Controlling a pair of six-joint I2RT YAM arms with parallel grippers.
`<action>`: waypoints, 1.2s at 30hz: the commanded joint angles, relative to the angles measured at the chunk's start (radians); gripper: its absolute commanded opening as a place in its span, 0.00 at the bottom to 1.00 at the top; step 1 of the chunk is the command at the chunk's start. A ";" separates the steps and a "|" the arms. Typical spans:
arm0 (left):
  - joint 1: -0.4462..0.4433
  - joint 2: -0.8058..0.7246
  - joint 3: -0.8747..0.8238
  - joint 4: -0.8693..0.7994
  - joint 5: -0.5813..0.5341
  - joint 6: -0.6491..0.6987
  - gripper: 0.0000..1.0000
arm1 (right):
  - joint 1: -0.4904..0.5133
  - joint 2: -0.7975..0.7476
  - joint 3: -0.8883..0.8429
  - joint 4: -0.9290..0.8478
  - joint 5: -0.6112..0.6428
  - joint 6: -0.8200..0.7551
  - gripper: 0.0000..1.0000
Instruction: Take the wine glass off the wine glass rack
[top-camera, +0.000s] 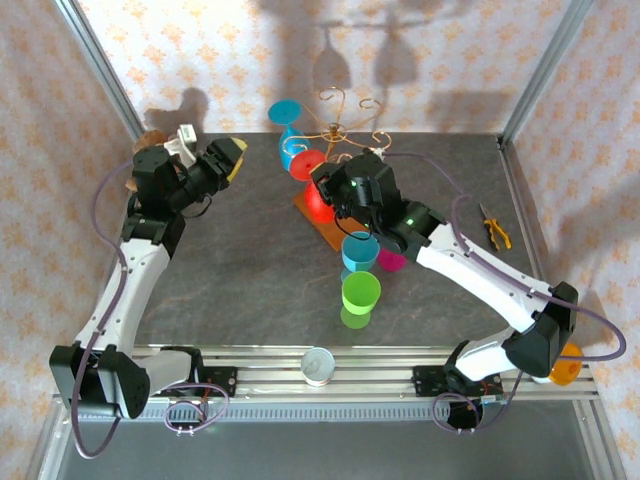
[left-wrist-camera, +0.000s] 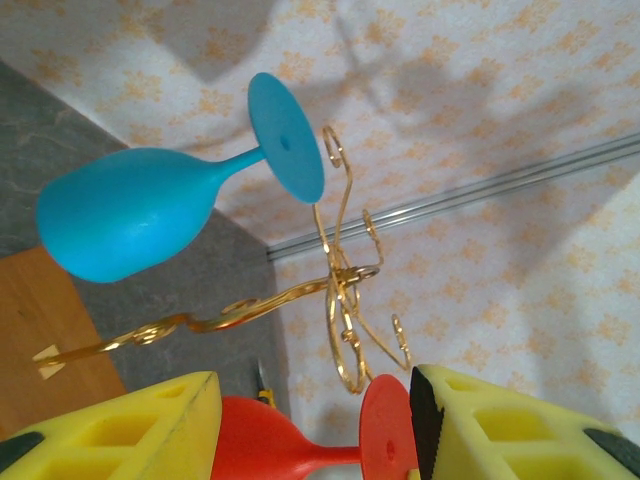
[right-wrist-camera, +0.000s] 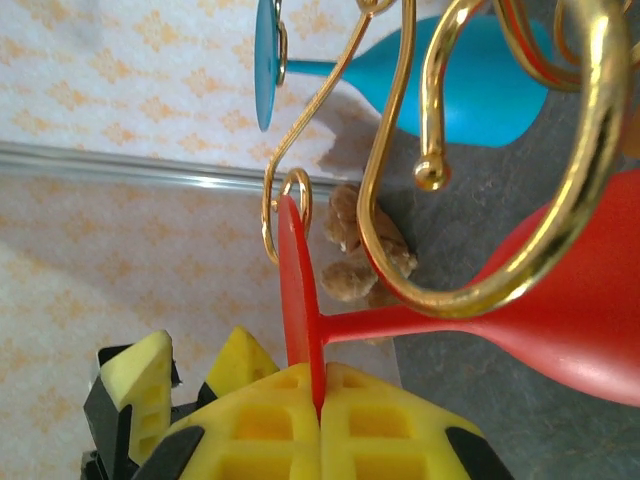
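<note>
The red wine glass (right-wrist-camera: 560, 340) is upside down in the right gripper, off the wine glass rack (top-camera: 345, 125). Its stem is clear of the curled gold arms (right-wrist-camera: 480, 290), so the grip on the wide foot is what keeps it from dropping. The right fingers (right-wrist-camera: 380, 420) are pressed together on the edge of this foot and pinch the thin disc. I think this place is chosen because the stem and the bowl hang under the foot, while the rim of the foot is free to reach. In my judgement the glass should be kept clear of the arms; otherwise the stem may catch the hook and the light rack may tip on its wooden base (top-camera: 325, 235). The left fingers (left-wrist-camera: 120, 430) stand about half open and hold nothing, well apart from the rack over the far left of the surface (top-camera: 240, 270), only facing it. A blue wine glass (left-wrist-camera: 130, 215) hangs on one arm, near enough to be knocked
</note>
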 joint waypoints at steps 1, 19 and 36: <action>0.008 -0.056 -0.004 -0.093 -0.039 0.080 0.51 | 0.006 -0.031 0.045 -0.032 -0.058 -0.065 0.00; 0.008 -0.290 -0.115 -0.442 -0.098 0.185 0.52 | 0.025 -0.010 0.033 -0.032 -0.294 -0.299 0.00; 0.008 -0.519 -0.258 -0.737 -0.178 0.232 0.52 | 0.137 0.041 0.012 -0.143 -0.364 -0.670 0.00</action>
